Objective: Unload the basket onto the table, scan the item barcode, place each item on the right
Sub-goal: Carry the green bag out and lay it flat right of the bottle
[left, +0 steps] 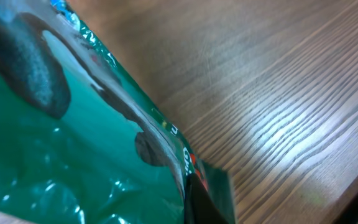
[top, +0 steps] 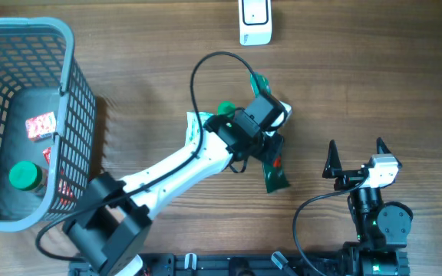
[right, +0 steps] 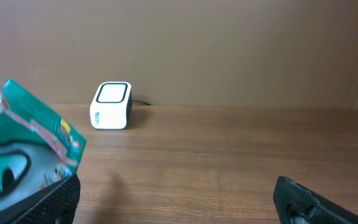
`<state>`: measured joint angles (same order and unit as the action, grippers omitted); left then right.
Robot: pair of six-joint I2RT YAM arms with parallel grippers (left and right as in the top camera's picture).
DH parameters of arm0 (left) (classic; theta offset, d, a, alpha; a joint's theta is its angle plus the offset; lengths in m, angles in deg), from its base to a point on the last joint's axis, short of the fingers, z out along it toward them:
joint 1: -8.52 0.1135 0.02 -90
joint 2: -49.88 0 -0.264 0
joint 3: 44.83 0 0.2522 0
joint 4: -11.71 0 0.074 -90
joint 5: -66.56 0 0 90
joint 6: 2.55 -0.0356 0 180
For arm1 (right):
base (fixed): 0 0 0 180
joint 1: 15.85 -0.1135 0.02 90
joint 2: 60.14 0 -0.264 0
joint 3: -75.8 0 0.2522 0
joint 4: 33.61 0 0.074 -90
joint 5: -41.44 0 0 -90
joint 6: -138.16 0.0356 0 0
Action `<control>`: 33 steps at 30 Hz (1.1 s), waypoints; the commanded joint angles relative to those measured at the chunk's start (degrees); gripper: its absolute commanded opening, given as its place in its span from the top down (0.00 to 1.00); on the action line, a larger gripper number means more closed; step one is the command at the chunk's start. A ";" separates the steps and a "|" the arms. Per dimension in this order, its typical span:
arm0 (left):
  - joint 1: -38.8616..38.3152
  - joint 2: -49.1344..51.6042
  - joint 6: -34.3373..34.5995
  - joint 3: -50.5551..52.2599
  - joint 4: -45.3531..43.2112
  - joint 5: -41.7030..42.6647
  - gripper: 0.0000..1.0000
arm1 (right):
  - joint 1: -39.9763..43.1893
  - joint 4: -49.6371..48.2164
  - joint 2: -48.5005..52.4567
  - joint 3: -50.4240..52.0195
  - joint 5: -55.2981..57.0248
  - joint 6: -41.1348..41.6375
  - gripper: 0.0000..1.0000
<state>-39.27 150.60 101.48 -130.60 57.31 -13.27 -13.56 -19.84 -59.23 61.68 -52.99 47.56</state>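
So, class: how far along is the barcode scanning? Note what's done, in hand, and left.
Done: the left gripper is shut on the green packet. In hand: packet held up, well short of the scanner. Left: showing its barcode to the scanner. The right gripper is open, empty.

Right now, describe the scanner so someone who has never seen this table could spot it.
Start at the wooden table, with the grey mesh basket on its left side. Along the far edge, beyond the green packet, stands the scanner: a small rounded white box, standing alone.
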 commanded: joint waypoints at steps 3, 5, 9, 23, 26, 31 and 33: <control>-1.90 1.22 -0.09 -0.37 -0.39 0.92 0.87 | -0.20 -0.11 -0.11 0.07 0.76 -0.74 0.00; -1.99 1.22 -0.09 -0.37 -0.37 0.92 0.84 | -0.17 -0.13 -0.11 0.07 0.76 -0.76 0.00; -1.99 1.22 -0.09 -0.39 -0.37 0.90 0.71 | -0.20 -0.11 -0.11 0.07 0.76 -0.74 0.00; -1.81 -7.67 -0.17 -0.83 0.52 -11.93 0.47 | -0.20 -0.11 -0.11 0.07 0.76 -0.76 0.00; -1.81 -12.59 -0.35 -1.70 1.57 -19.69 0.46 | -0.20 -0.11 -0.11 0.07 0.76 -0.76 0.00; -1.81 -21.73 -0.35 -3.43 2.27 -30.75 0.43 | -0.20 -0.11 -0.11 0.07 0.76 -0.74 0.00; -1.81 -25.97 -0.35 -4.09 2.23 -36.48 0.39 | -0.20 -0.11 -0.11 0.07 0.76 -0.76 0.00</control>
<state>-41.08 131.28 101.48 -132.59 59.56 -36.48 -13.56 -19.84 -59.23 61.68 -52.99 47.56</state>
